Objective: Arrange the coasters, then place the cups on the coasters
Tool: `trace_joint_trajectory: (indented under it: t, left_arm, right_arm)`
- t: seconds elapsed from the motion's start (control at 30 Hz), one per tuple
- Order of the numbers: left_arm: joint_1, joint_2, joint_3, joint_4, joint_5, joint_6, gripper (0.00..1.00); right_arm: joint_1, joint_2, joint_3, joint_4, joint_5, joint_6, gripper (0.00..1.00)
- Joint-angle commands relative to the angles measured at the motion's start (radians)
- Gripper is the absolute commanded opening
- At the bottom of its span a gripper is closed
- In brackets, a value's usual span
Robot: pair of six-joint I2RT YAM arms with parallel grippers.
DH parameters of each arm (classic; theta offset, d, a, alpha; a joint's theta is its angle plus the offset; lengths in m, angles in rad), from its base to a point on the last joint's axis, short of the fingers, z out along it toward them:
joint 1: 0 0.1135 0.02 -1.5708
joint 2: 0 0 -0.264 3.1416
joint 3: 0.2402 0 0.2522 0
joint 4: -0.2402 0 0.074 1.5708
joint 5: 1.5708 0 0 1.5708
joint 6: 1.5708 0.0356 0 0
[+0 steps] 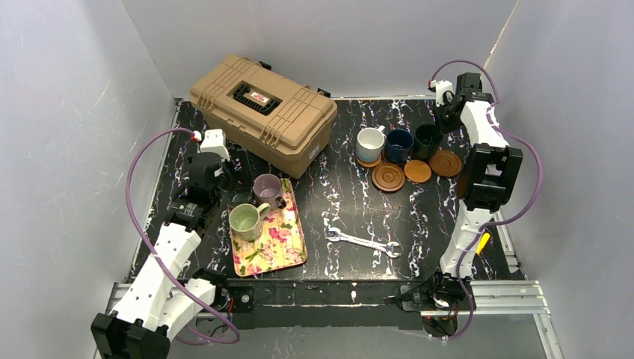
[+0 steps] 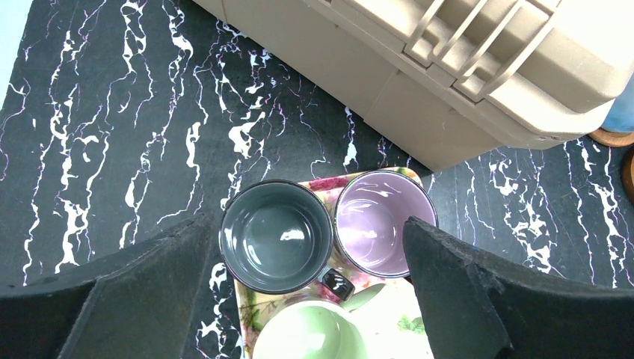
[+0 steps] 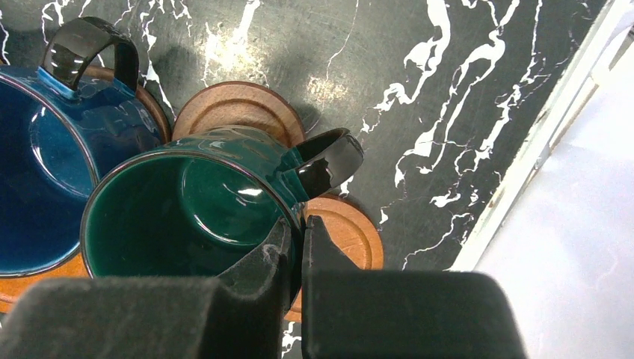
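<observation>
My right gripper [image 3: 303, 228] is shut on the rim of the dark green cup [image 3: 187, 217], one finger inside and one outside. The navy cup [image 3: 45, 179] stands against it on a coaster [image 3: 15, 288]. Two more coasters show around the green cup, one [image 3: 239, 108] behind it and a rimmed one [image 3: 348, 232] beside my fingers. From above, the white cup [image 1: 370, 142] sits on a coaster [image 1: 365, 160]. My left gripper [image 2: 306, 232] hangs open over the teal cup [image 2: 277, 235] and the mauve cup [image 2: 381, 221]. The pale green cup [image 2: 310, 333] stands just in front of them.
The floral tray [image 1: 280, 243] carries the three left cups. A tan toolbox [image 1: 262, 112] fills the back left. A wrench [image 1: 362, 241] lies in the front middle. A dark rimmed coaster [image 1: 388, 177] and an orange one [image 1: 417, 171] lie before the cups. The right wall is close.
</observation>
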Motion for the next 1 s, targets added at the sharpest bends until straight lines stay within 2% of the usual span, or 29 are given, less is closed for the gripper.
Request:
trace_joint_trajectory:
  t: [0.0, 0.97]
  left_arm:
    - [-0.003, -0.006, 0.011, -0.002, -0.007, 0.010, 0.98]
    - [-0.003, 0.003, 0.011, 0.000, -0.006, 0.011, 0.98]
  right_arm:
    - [0.008, 0.002, 0.068, 0.045, -0.044, 0.004, 0.01]
    - [0.040, 0.091, 0.113, 0.031, -0.017, 0.023, 0.02]
